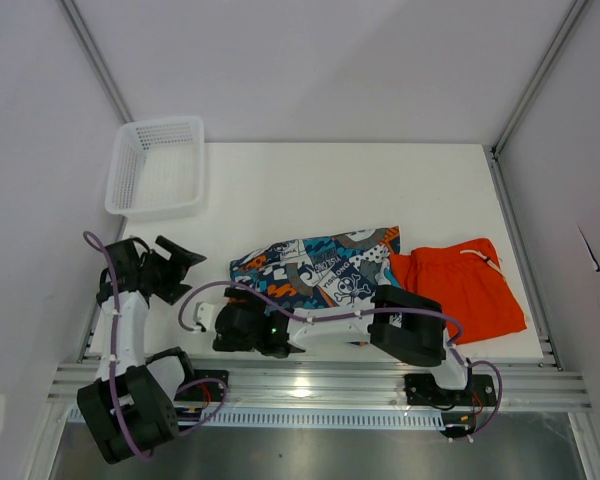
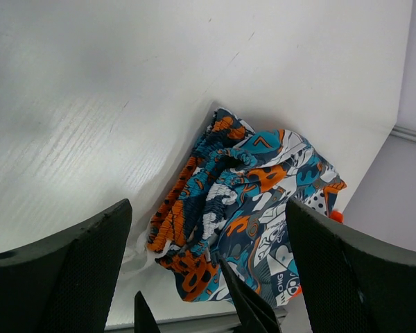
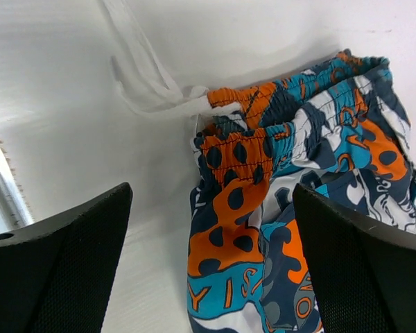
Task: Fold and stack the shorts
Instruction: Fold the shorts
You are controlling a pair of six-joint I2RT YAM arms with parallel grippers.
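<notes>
The patterned shorts [image 1: 320,268] lie crumpled near the middle of the table [image 1: 310,190]. The orange shorts [image 1: 467,285] lie at their 3 o'clock side, edges touching. I judge that nothing is folded or stacked yet. The right pincer [image 3: 211,263] hangs over the elastic waistband [image 3: 239,149] with its jaws wide apart and holds nothing. The left pincer [image 1: 178,262] stands at 9 o'clock of the patterned pair, also apart and empty.

The step in hand seems to be taking the waistband, to spread the cloth flat. To do it well, the right pincer should come down on the bunched band itself. It should avoid the loose white drawstring [image 3: 149,90] at 11 o'clock of the band, which would probably slip out.

Only the top view shows the orange pair and the mesh basket [image 1: 120,170] at the 10 o'clock corner. Only the right wrist view shows the drawstring clearly. The left wrist view shows how the band is gathered into folds.
</notes>
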